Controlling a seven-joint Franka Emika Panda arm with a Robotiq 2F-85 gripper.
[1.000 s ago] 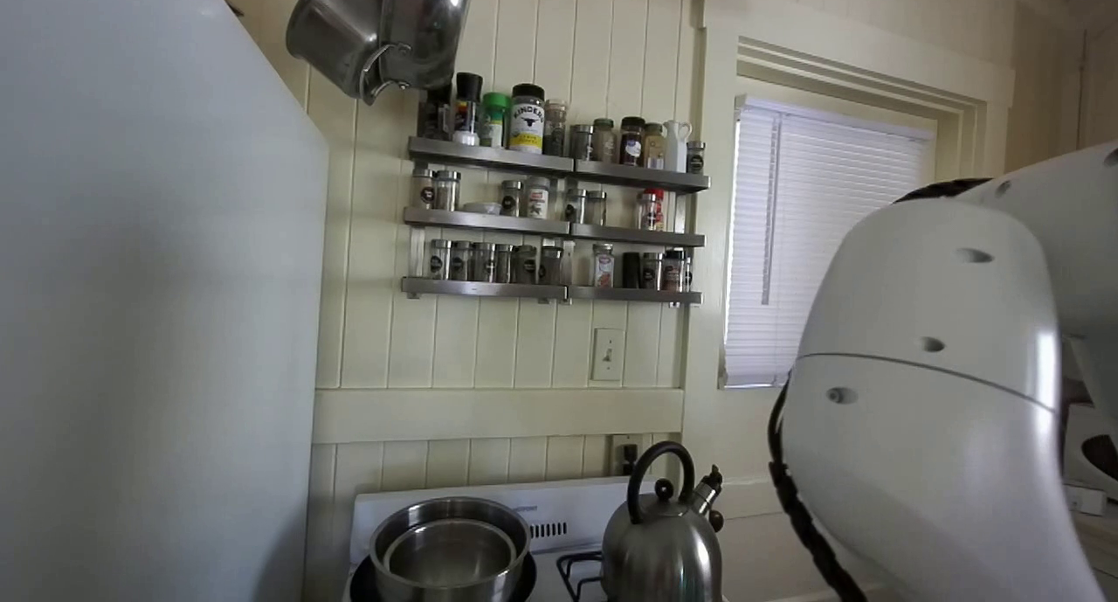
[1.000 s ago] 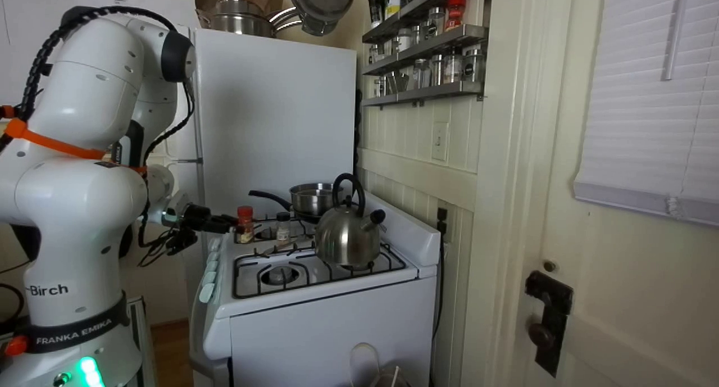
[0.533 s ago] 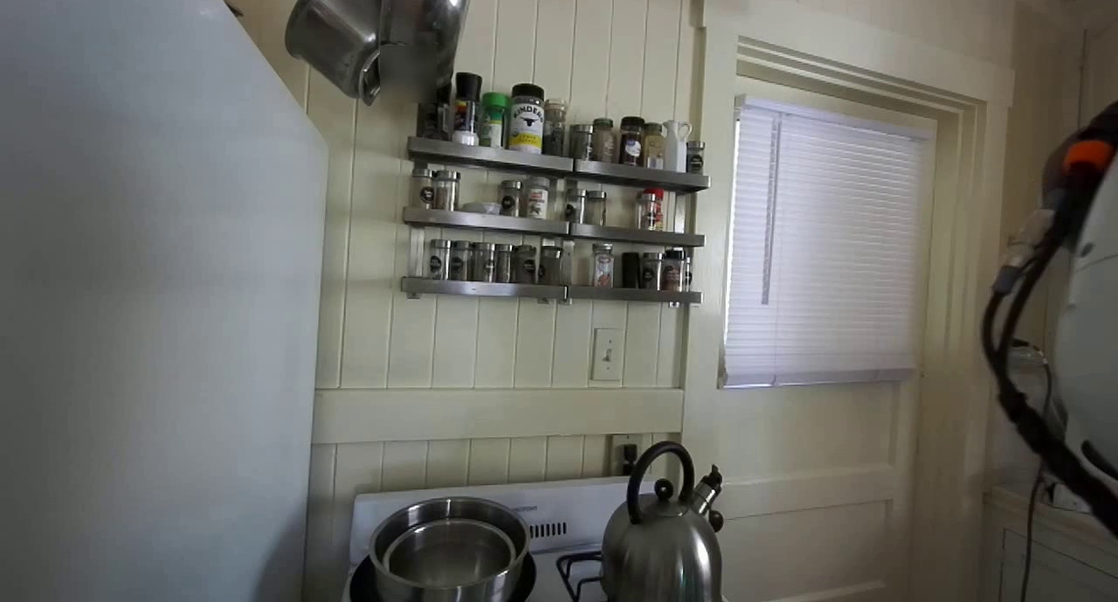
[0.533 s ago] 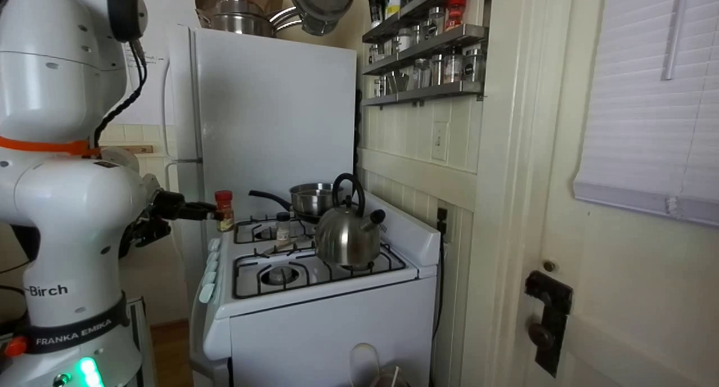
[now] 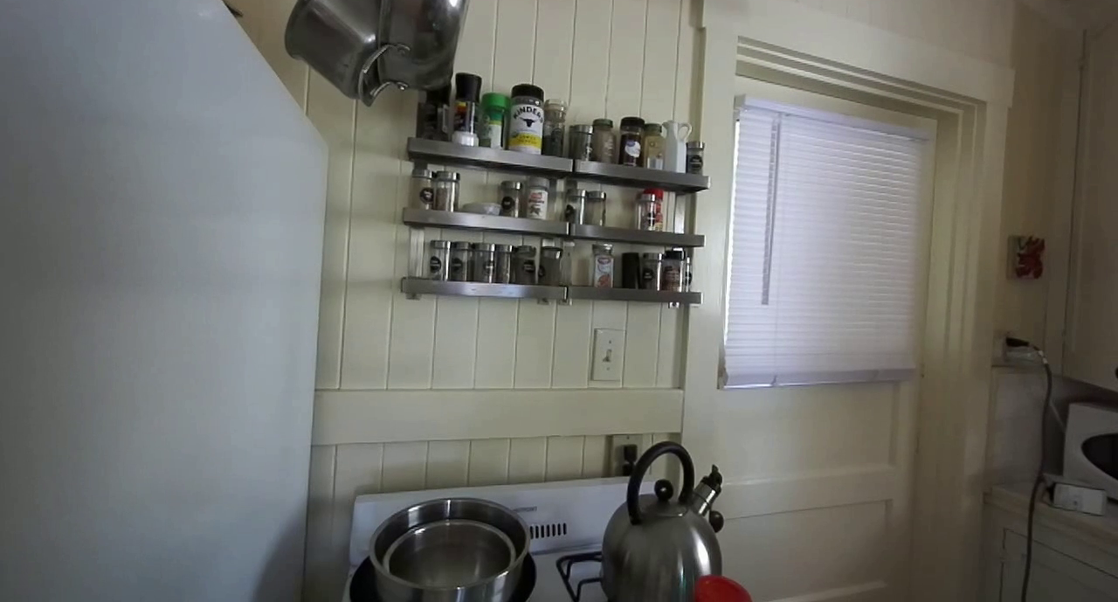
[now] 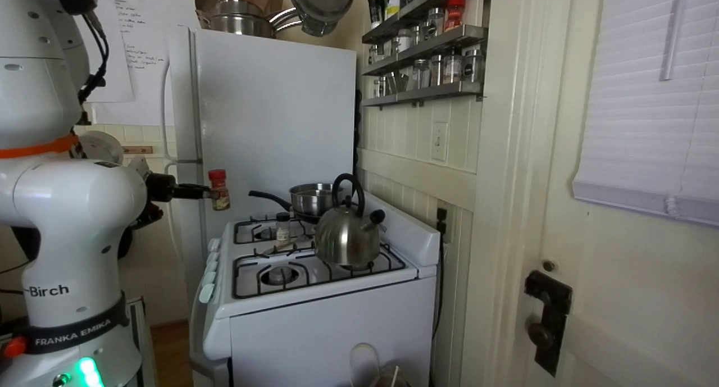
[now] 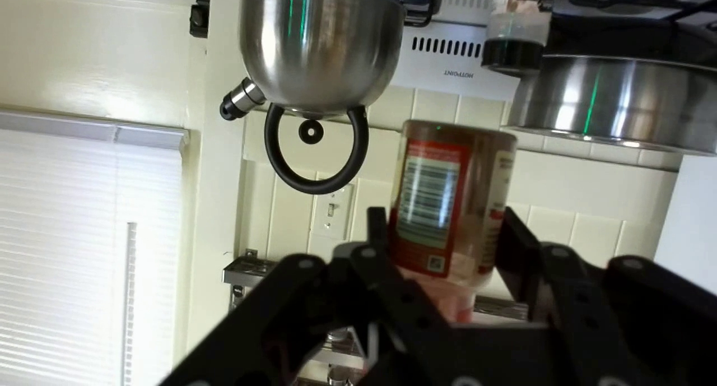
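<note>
My gripper (image 6: 209,194) is shut on a spice bottle with a red cap (image 6: 219,189) and holds it in the air above the stove's front left corner in an exterior view. The bottle is slightly tilted, cap up. In the upside-down wrist view the black fingers (image 7: 442,235) press both sides of the bottle (image 7: 431,201), whose barcode label shows; its cap is mostly hidden by the gripper. In an exterior view only the red cap (image 5: 722,590) shows, at the bottom edge. A garlic jar with a black cap (image 6: 282,227) stands on the stove near the bottle.
The stove (image 6: 331,314) carries a steel kettle (image 6: 348,235) and a pan (image 6: 312,200) with its handle pointing out. A fridge (image 6: 275,117) stands behind. Wall shelves (image 6: 427,92) hold several spice jars. Pots (image 5: 376,34) hang over the fridge's edge.
The gripper has lifted the red-capped bottle up off the stove and drawn it back toward the robot's base. The arm has pulled back, leaving one exterior view; the red cap has appeared there.
</note>
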